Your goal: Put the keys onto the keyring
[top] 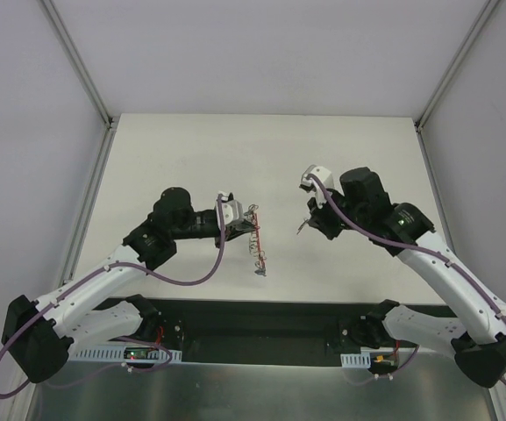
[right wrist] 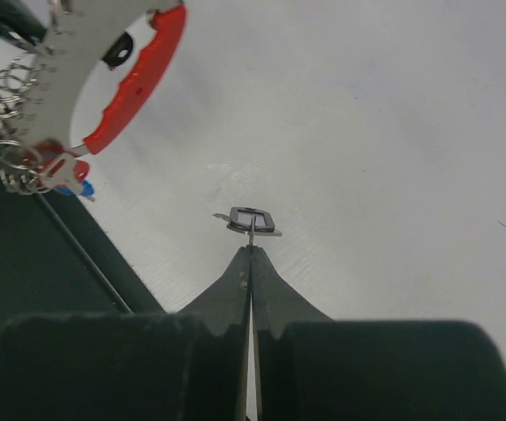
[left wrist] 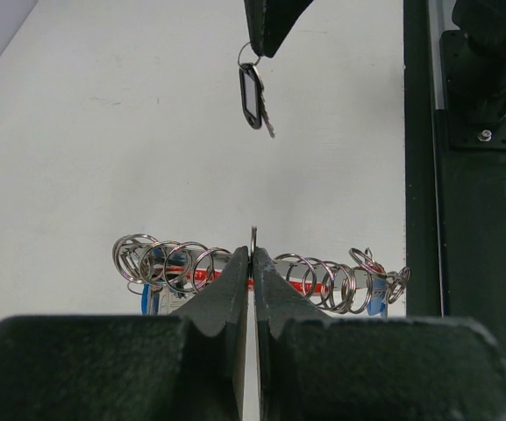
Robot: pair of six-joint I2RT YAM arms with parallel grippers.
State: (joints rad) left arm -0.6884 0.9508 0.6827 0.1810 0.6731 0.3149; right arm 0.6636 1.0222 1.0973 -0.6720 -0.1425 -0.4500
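The keyring, a row of silvery rings on a red and whitish bar, hangs above the table. My left gripper is shut on one upright ring at the middle of the row. From above, that bunch dangles below the left gripper. My right gripper is shut on the small ring of a black-headed key. The same key hangs from the right gripper, apart from the rings. The keyring's curved red handle shows up and to the left. Blue tags hang among the rings.
The white table lies below both arms, walled by white panels left and right. A black strip with the arm bases runs along the near edge. Purple cables loop from the arms.
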